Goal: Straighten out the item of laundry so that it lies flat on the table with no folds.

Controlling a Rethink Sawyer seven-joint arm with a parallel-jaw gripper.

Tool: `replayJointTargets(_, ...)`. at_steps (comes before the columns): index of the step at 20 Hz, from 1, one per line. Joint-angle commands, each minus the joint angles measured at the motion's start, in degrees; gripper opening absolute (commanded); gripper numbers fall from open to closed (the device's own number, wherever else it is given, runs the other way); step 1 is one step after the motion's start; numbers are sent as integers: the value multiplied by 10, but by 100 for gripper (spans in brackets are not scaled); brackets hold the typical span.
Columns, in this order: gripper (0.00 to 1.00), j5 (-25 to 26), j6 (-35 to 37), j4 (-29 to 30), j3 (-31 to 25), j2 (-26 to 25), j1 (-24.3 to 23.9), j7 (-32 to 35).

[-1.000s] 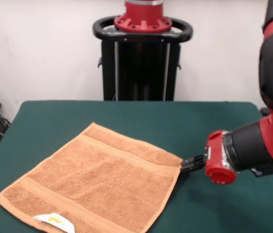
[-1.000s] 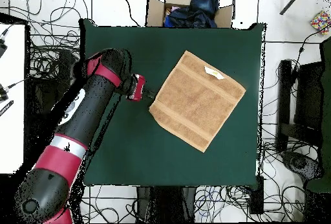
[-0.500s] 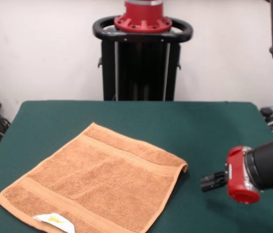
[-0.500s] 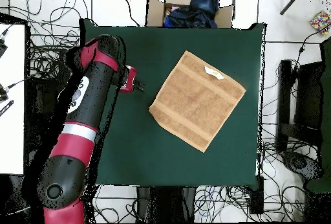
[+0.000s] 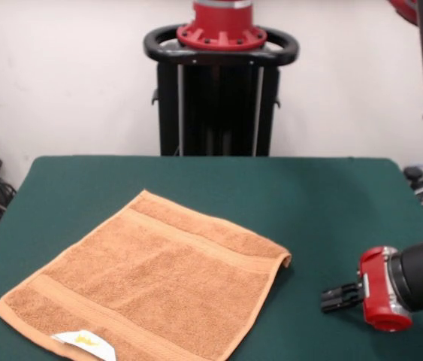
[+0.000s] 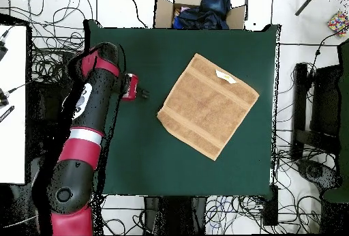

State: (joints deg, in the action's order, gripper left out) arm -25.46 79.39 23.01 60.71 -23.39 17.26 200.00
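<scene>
Surface: green felt table (image 5: 331, 195), one, its near edge cut off at the bottom of the front view; cables crowded the floor around it in the overhead view.
Towel: one orange-tan towel (image 5: 147, 274), spread open on the table's left half in the front view, corners pointing at the table's edges; two woven bands ran across it.
Towel, hard to see: its nearest corner was cut off by the bottom of the front view; the right corner (image 5: 285, 258) curled up slightly, not quite flat.
Tag: one white tag (image 5: 83, 342) near the towel's nearest edge, partly cut off in the front view, whole in the overhead view (image 6: 225, 77).
Gripper: one gripper (image 5: 339, 298), low over the table to the right of the towel, clear of the cloth, holding nothing; whether its fingers were parted I cannot tell.
Arm: one red and black arm (image 6: 85, 131), mostly out of frame in the front view.
Change: a second earlier the gripper was at the towel's right corner; it had since drawn away rightward, and the towel stayed put.
</scene>
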Motion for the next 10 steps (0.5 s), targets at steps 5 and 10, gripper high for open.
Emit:
replayJointTargets(5, 0, -12, -32, -39, -1, -61, -11, 125)
replayJointTargets(10, 0, -9, -13, -80, 58, -90, -26, 169)
